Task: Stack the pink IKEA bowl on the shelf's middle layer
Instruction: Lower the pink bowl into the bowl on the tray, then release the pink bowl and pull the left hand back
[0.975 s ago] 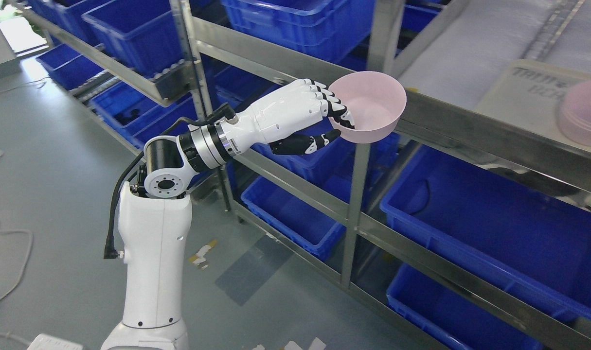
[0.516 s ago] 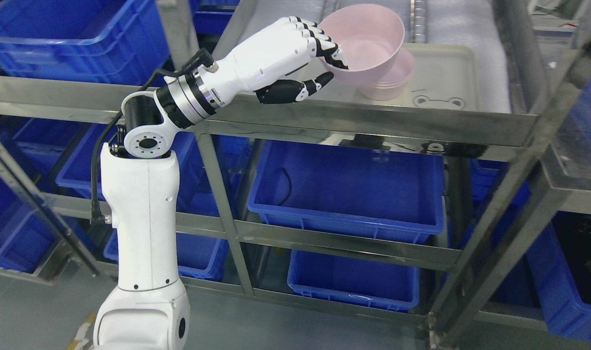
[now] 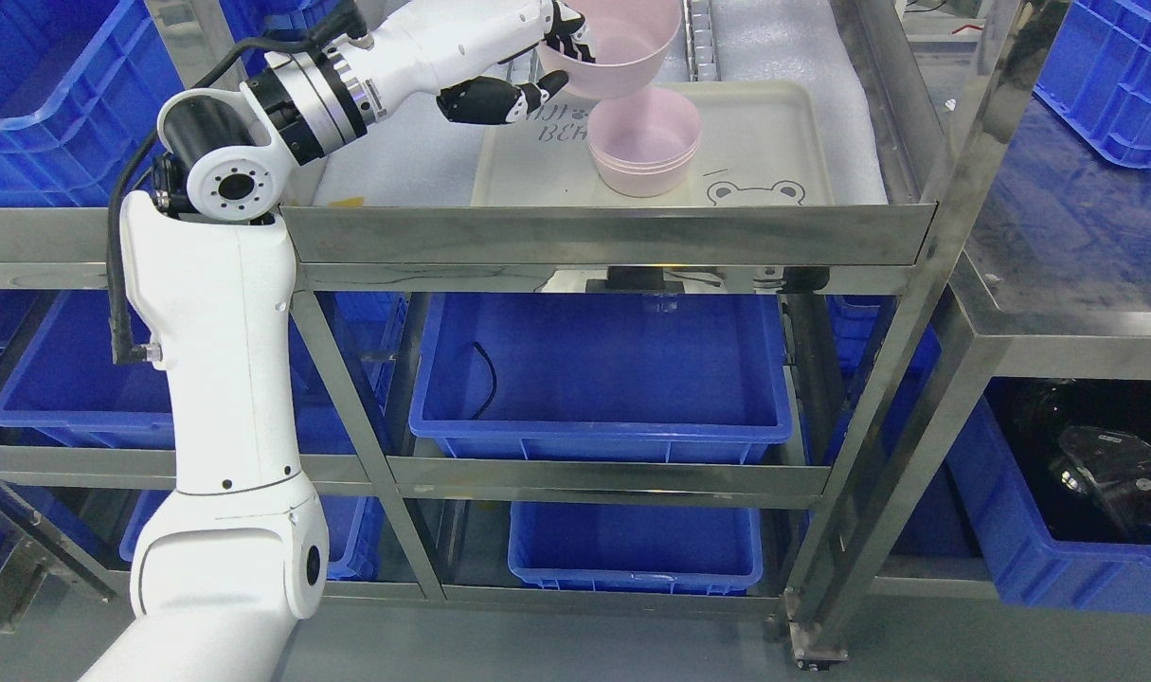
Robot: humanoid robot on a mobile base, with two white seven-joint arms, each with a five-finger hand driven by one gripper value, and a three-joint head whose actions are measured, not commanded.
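Observation:
My left hand [image 3: 548, 55] is shut on the rim of a pink bowl [image 3: 622, 52], thumb below and fingers over the edge. The bowl hangs in the air at the top of the head view, just above and to the left of a stack of pink bowls [image 3: 645, 142]. That stack stands on a cream tray [image 3: 774, 142] with a bear face print, lying on the steel shelf [image 3: 603, 235]. The held bowl's top is cut off by the picture's edge. My right arm does not show.
Blue crates [image 3: 599, 379] fill the shelf levels below and the racks to the left and right. A steel upright [image 3: 926, 284] leans along the shelf's right side. White foam padding [image 3: 783, 47] lies behind the tray. A dark object [image 3: 1106, 469] sits in the crate at lower right.
The camera has swung, so the shelf now shows more from the front. My left hand has carried the pink bowl up and in over the tray, close above the stack.

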